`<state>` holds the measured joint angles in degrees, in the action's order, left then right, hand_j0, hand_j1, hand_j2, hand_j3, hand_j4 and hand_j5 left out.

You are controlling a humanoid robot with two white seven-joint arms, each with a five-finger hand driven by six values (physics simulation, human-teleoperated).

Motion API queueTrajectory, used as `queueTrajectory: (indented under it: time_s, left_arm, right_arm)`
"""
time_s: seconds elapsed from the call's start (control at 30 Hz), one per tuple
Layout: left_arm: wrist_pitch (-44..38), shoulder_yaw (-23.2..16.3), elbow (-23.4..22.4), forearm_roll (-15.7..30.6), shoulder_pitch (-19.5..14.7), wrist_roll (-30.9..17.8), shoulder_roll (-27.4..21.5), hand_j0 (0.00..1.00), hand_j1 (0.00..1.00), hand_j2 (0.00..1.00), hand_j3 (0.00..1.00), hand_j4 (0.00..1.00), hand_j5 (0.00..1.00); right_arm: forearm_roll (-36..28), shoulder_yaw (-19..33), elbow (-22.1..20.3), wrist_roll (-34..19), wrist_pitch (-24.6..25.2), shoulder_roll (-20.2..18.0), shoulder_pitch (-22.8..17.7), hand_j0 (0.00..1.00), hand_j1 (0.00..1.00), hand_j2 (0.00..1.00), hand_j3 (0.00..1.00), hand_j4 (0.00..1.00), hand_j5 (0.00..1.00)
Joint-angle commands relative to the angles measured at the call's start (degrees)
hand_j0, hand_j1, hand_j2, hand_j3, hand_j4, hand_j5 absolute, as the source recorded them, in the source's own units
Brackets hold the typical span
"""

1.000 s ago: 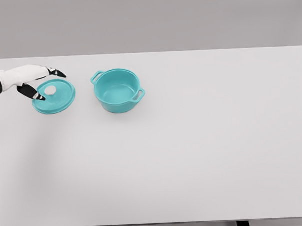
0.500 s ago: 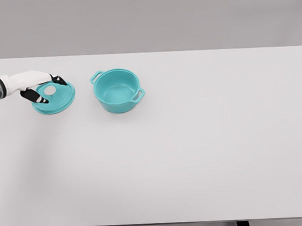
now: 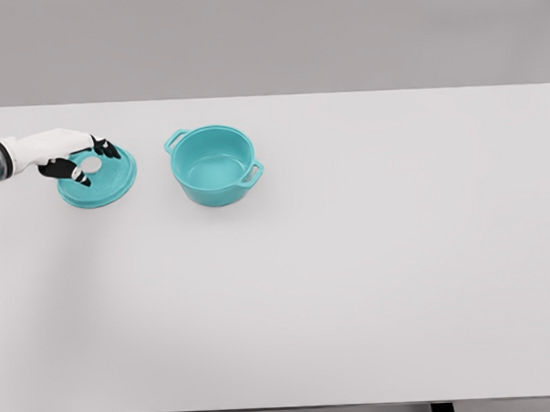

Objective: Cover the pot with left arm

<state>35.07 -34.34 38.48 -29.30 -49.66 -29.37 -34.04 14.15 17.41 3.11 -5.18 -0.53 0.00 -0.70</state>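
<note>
A teal lid with a white knob lies flat on the white table at the far left. My left hand comes in from the left edge and sits over the lid. Its thumb is on the near side of the knob and its fingers are on the far side, still a little away from it. A teal pot with two side handles stands open and empty to the right of the lid, a short gap away. The right arm is out of view.
The white table spans the whole view, with its front edge near the bottom of the picture. A grey wall rises behind its far edge.
My left hand has come down onto the lid, and its thumb and fingers have begun to curl in but have not yet closed around the knob. The lid and the pot have not moved.
</note>
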Motion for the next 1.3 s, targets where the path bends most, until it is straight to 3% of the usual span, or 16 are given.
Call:
queueTrajectory:
  time_s: [0.0,0.17,0.43,0.73,1.1,1.27]
  left_arm:
    - [-0.07,0.15,0.10,0.12,0.00,0.01,-0.06,0.73,0.73,0.73,0.73,0.73,0.73]
    - [-0.07,0.15,0.19,0.30,0.00,0.10,-0.15,0.73,0.73,0.73,0.73,0.73,0.73]
    - [-0.07,0.15,0.28,0.39,0.09,0.10,-0.32,0.61,0.61,0.61,0.61,0.61,0.61]
    - [-0.07,0.15,0.19,0.21,0.18,0.28,-0.32,0.61,0.61,0.61,0.61,0.61,0.61]
    - [-0.07,0.15,0.46,0.39,0.35,0.37,-0.50,0.49,0.49,0.49,0.49,0.49,0.49]
    - [-0.07,0.24,0.81,0.65,0.18,0.37,-0.67,0.49,0.49,0.49,0.49,0.49,0.49]
  right_arm:
    - [0.00,0.00,-0.04,-0.01,0.00,0.00,0.00,1.00,1.00,1.00,1.00,1.00,1.00]
    - [0.00,0.00,-0.03,-0.01,0.00,0.00,0.00,1.00,1.00,1.00,1.00,1.00,1.00]
    - [0.00,0.00,0.05,-0.01,0.00,0.00,0.00,1.00,1.00,1.00,1.00,1.00,1.00]
    - [0.00,0.00,0.05,-0.01,0.00,0.00,0.00,1.00,1.00,1.00,1.00,1.00,1.00]
    - [0.00,0.00,-0.03,-0.01,0.00,0.00,0.00,1.00,1.00,1.00,1.00,1.00,1.00]
    - [0.00,0.00,0.05,-0.01,0.00,0.00,0.00,1.00,1.00,1.00,1.00,1.00,1.00]
